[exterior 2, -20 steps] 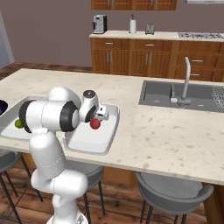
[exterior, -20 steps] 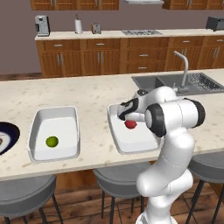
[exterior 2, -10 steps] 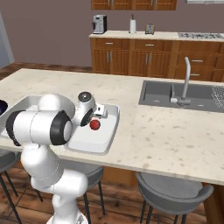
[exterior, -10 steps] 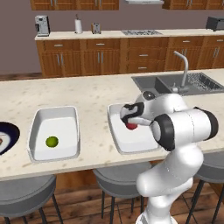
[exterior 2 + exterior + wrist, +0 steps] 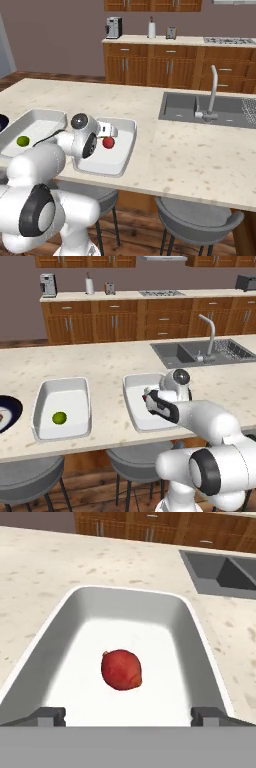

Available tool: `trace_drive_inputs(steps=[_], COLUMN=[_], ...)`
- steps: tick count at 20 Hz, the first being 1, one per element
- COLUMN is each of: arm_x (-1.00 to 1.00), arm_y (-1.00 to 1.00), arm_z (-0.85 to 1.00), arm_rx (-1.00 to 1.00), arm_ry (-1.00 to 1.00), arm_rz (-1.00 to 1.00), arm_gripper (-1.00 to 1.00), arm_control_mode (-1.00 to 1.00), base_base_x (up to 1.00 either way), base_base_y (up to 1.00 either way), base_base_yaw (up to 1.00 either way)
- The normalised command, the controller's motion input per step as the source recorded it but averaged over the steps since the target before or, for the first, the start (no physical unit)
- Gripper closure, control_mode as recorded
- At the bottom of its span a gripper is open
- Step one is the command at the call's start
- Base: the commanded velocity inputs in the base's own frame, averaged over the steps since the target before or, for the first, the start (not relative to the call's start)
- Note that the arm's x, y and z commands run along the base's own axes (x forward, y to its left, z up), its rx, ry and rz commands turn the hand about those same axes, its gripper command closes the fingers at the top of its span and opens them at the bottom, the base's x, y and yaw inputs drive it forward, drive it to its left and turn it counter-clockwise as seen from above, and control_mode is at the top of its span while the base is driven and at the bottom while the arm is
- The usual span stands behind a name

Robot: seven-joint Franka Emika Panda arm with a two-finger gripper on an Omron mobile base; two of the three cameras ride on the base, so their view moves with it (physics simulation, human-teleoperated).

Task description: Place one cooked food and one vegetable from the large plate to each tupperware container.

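Smooth white tupperware container [image 5: 125, 619] on speckled stone-look counter [image 5: 40, 572]; wooden cabinets [image 5: 125, 321].

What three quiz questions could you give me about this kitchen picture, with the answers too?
1. True or false: the round red food lies inside a white rectangular tray.
2. What colour is the small round item in the other white tray?
3. The robot's gripper is: A) open, B) shut on the red food.

Key: 1 true; 2 green; 3 A.
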Motion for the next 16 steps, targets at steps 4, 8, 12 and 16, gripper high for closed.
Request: trace_drive_inputs(steps=[4,8,12,16], arm_x=[-0.35,-0.42,-0.63,0.0], arm_y=[-0.01,0.03,0.18,0.0], arm_z=[1.0,0.27,-0.01,0.0], arm_rx=[-0.12,-0.03,0.09,0.0], arm_ry=[0.25,0.11,0.0,0.0], arm_rz=[0.0,0.0,0.0,0.0], arm_gripper=[-1.0,-1.0,-1.0,-1.0], arm_control_mode=[-1.0,-1.0,1.0,1.0], base_base_x=[0.0,0.0,-0.25,-0.97], base_base_y=[0.0,0.0,0.13,0.94], base_base_yaw=[0.0,0.0,0.0,0.0])
